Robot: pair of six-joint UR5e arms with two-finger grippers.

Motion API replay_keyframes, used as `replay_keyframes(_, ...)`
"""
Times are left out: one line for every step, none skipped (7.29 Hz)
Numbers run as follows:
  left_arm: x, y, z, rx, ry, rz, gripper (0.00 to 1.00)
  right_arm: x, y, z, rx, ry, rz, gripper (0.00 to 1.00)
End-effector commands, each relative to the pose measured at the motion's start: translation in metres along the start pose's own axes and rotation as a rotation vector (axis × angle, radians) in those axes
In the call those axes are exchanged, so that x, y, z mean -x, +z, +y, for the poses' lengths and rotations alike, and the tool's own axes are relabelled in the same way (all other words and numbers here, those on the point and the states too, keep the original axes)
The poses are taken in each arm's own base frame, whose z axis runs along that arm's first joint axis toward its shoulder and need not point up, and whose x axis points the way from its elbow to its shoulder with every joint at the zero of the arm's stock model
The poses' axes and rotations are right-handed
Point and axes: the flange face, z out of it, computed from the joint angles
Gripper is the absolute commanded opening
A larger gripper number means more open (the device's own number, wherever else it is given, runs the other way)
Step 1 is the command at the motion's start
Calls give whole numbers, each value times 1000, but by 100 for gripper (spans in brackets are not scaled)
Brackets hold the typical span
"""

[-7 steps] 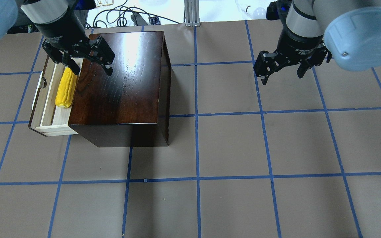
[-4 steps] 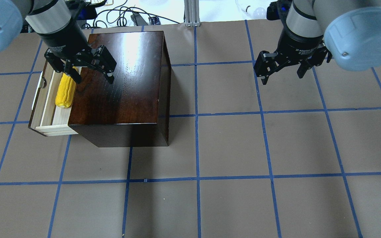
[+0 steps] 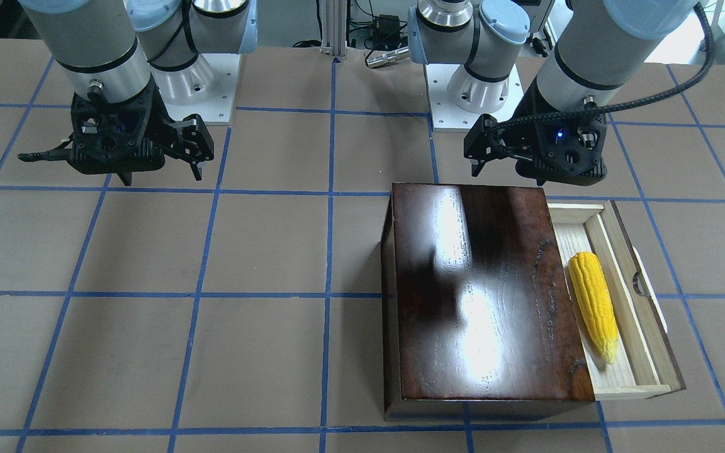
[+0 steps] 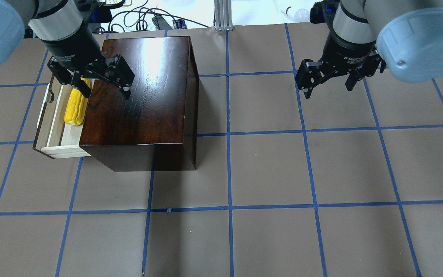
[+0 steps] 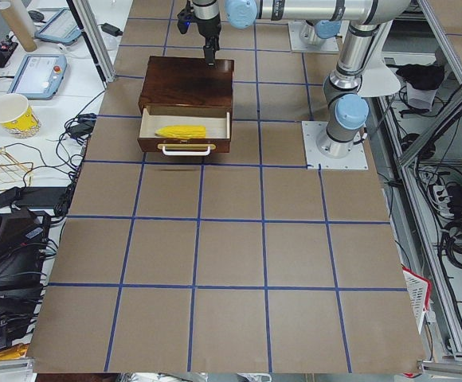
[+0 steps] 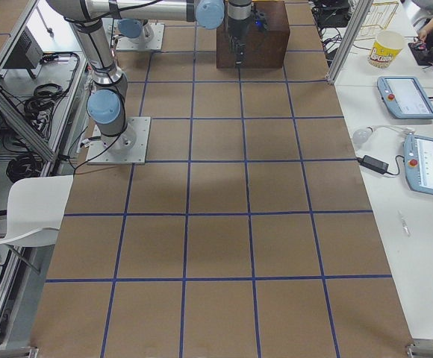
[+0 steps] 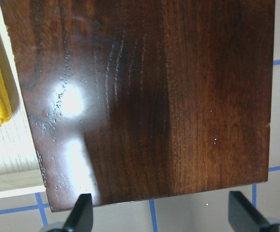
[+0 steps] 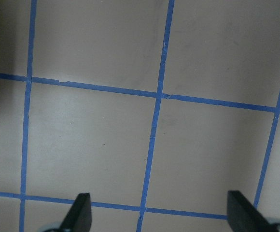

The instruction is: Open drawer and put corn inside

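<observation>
Risk 1: the left gripper [image 4: 106,90] hangs over the box [image 4: 140,100] at upper left of the overhead view. A deep descent would strike the lid or the drawer [image 3: 646,352] rim.
Risk 2: a low sideways sweep by its outer finger could drag the corn [image 4: 76,107].
Corn position: flat in the open drawer, alongside the box front.
Corn versus jaws: outside the wide, empty left jaws, with 1 end under the outer finger. Clearance is ample.
Right gripper [image 4: 329,89]: spread wide, empty, upper right, well apart.

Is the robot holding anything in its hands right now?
No, nothing is held. The left gripper and the right gripper are both open and empty. The corn lies loose in the open drawer.
</observation>
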Motion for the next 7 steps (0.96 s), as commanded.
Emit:
replay_keyframes(-5, 2, 4, 0, -10, -48, 100, 1, 0, 0, 0, -2, 0, 100)
replay_keyframes(-5, 4, 4, 1, -15, -46, 100, 1, 0, 0, 0, -2, 0, 100)
replay_keyframes(-6, 3, 5, 0, -16, -43, 100, 1, 0, 0, 0, -2, 0, 100)
replay_keyframes(-6, 4, 5, 1, -16, -40, 100, 1, 0, 0, 0, -2, 0, 100)
replay_keyframes(-6, 4, 5, 1, -16, -40, 100, 1, 0, 0, 0, -2, 0, 100)
replay_keyframes(-6, 4, 5, -2, -17, -39, 100, -1, 0, 0, 0, 1, 0, 100)
replay_keyframes(-7, 5, 4, -5, -14, -39, 100, 1, 0, 0, 0, -2, 0, 100)
